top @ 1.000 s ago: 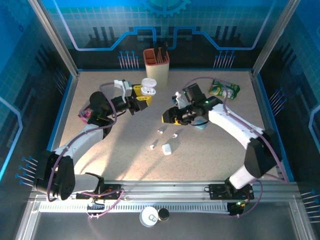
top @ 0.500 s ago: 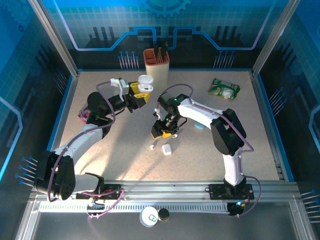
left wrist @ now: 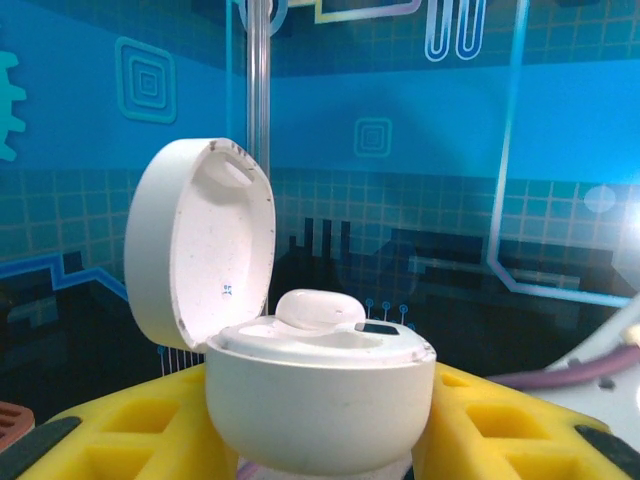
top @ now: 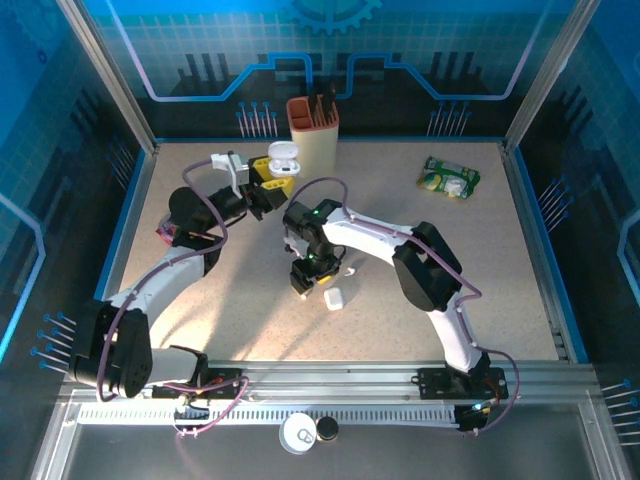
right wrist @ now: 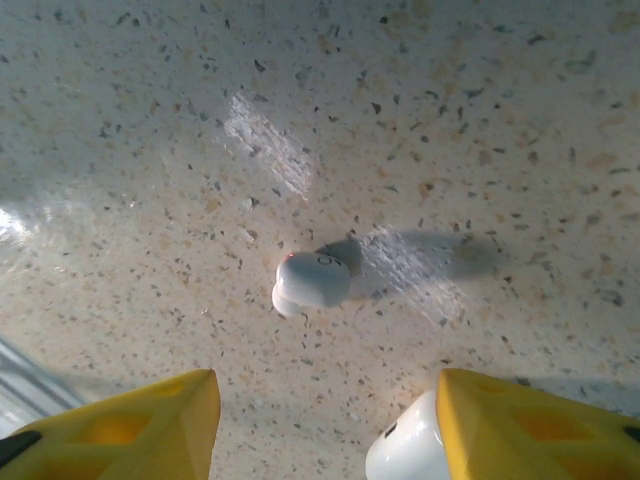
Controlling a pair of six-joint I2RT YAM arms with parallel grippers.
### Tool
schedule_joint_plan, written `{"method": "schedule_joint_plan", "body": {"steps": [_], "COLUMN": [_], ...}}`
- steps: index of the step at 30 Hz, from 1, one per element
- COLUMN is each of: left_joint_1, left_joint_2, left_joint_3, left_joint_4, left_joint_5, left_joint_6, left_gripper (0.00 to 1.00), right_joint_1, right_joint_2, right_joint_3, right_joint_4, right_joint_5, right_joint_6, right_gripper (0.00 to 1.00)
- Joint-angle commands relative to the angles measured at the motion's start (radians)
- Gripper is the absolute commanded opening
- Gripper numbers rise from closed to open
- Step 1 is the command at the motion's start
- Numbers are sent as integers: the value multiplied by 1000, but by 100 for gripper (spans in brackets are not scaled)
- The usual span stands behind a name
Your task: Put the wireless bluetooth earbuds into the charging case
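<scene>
My left gripper (top: 273,170) is shut on the open white charging case (left wrist: 315,400), holding it up at the back of the table; the case (top: 284,156) sits between the yellow fingers (left wrist: 520,420). Its lid (left wrist: 200,245) is tipped back to the left, and one earbud (left wrist: 318,308) is seated inside. My right gripper (top: 303,283) points down at mid-table, open. In the right wrist view a loose earbud (right wrist: 310,282) lies on the table just beyond that open gripper (right wrist: 320,430). Another earbud (top: 349,270) lies to the right of the arm.
A closed white case (top: 335,298) lies right beside my right gripper; its edge (right wrist: 405,455) is hidden behind the right finger in the wrist view. A tan holder (top: 313,125) stands at the back, a green packet (top: 448,180) at back right, a dark pink object (top: 168,230) at left.
The right arm has swung left and down from mid-right to hover over the loose earbud. The left gripper has carried the open case slightly back and left.
</scene>
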Motion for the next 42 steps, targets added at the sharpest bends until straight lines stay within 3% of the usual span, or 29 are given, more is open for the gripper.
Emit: {"method": "schedule_joint_plan", "body": {"steps": [1,14,22,32,42], "left_joint_1": [9,11,14,18,21], "left_joint_2": [11,17,17,15,18], "left_joint_3": [14,15,20,24,21], "left_joint_4": [85,99,95,92,96], "left_joint_5": [-17,-19,-15,-15,-13], "left_joint_6": [-31,-40,-40,-41,-43], "left_gripper": [45,45,45,45,44], "right_joint_1": [32,104,137,133,55], "right_joint_2": [51,199,268,183,76], "right_joint_3": [60,231,306,207,101], "right_joint_4": [-65,-186,-260,-275,-249], "right_joint_5": [86,244,393,472,493], "right_joint_6": [-22,-41,-33,-21,-45], "right_gripper": [59,66,63,62,61]}}
